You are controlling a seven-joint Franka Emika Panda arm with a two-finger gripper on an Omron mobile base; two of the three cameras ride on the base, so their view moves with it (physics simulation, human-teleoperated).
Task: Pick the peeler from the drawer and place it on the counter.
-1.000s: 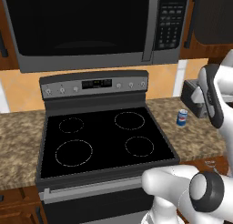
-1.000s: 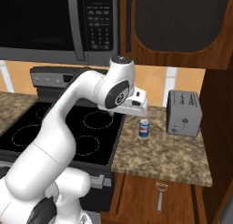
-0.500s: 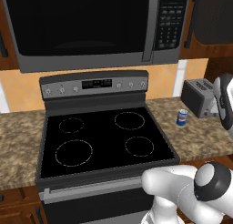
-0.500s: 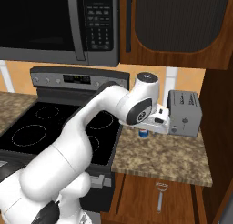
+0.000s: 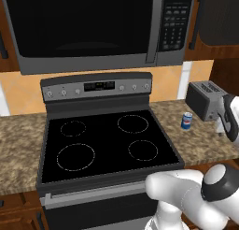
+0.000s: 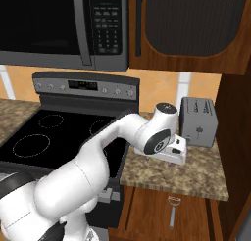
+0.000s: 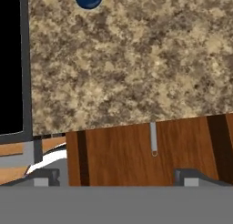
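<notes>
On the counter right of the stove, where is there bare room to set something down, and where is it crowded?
The granite counter is bare along its front edge, between the black stovetop and the right end. In the hand view that stretch is open stone above the wooden drawer front. The back is crowded: the toaster and the blue can stand there.

Glossy white rounded arm, dark grey joint caps, dark fingers.

A home kitchen: a black glass stove sits under a built-in microwave, flanked by a speckled granite bench with a toaster, a soda can, and brown wood cabinets.
</notes>
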